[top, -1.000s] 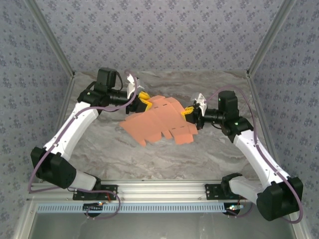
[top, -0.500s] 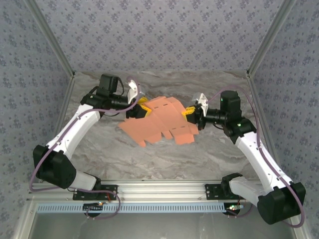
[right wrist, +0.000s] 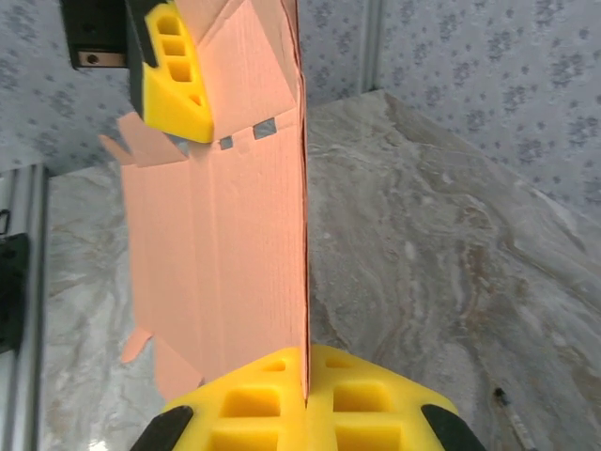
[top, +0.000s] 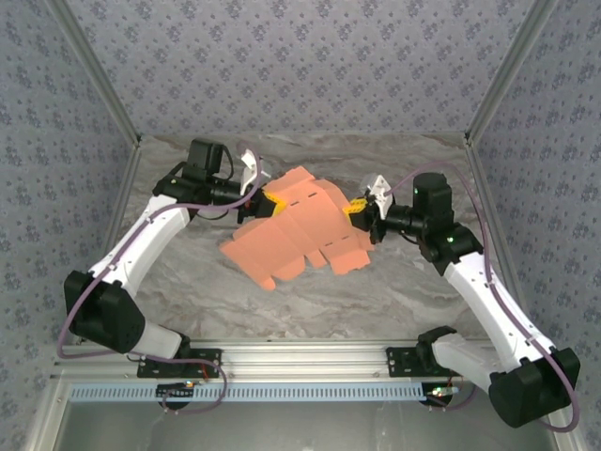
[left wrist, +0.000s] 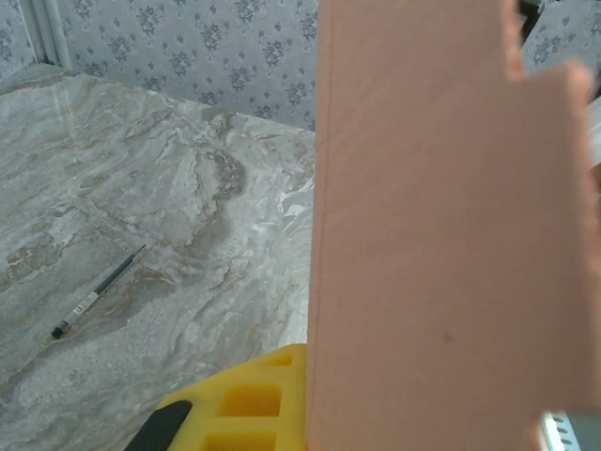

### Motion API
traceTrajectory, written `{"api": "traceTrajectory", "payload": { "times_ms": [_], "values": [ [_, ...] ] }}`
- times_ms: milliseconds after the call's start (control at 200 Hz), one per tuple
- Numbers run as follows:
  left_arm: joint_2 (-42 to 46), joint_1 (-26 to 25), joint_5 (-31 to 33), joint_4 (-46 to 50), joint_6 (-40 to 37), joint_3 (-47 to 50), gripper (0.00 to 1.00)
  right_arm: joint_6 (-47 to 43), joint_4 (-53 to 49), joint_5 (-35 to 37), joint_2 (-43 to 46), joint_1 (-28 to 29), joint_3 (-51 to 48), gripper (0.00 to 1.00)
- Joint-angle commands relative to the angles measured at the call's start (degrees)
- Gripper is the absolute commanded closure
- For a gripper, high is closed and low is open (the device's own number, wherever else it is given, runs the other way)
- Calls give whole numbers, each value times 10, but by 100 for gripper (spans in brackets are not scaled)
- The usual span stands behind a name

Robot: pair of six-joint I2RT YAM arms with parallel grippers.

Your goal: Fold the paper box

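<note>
As both arms lean in over the marbled surface [top: 394,291], the paper box [top: 299,233] is strung between them. It's a flat salmon-orange die-cut sheet with flaps and small slots, sitting about mid-surface and a touch toward the far side.

The left arm [top: 141,240] reaches in from the left, and its jaws are closed on the sheet's far left edge. Through that wrist camera the card stands right against a yellow pad [left wrist: 249,399] and fills the right half of the view.

Over on the right, the right arm [top: 479,277] has a clean grip. Its jaws are pinched tight on the sheet's right edge, with the thin card caught squarely between the two yellow pads [right wrist: 239,409].

With both ends held, the far part of the sheet sits up at the jaws. The near flaps fan out low toward the surface; whether they touch it, I cannot tell.

A thin black pen [left wrist: 99,293] lies on the bare surface, well apart from the card. Blue-grey patterned walls [top: 300,66] close in the far side.
</note>
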State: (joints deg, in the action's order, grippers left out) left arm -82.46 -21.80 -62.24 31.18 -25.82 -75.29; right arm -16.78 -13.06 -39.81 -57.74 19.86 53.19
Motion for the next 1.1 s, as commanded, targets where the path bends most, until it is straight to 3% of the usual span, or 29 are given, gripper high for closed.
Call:
{"api": "traceTrajectory", "payload": {
  "times_ms": [0,235,515,844,984,1094],
  "values": [
    [-5,-2,-26,-23,51,-27,99,-8,35,151,31,39,-1,100],
    [-11,-14,11,-76,170,-30,100,-77,134,439,51,163,-53,100],
    [-17,-29,45,-122,266,-40,100,-170,224,642,-19,263,-68,100],
    [-29,-32,65,-143,315,-35,100,-218,287,720,-100,300,-76,100],
    [-33,-32,81,-149,325,-22,100,-205,278,709,-106,296,-79,100],
    [-35,-32,92,-150,329,-6,100,-172,226,658,-92,275,-70,100]
  ]
}}
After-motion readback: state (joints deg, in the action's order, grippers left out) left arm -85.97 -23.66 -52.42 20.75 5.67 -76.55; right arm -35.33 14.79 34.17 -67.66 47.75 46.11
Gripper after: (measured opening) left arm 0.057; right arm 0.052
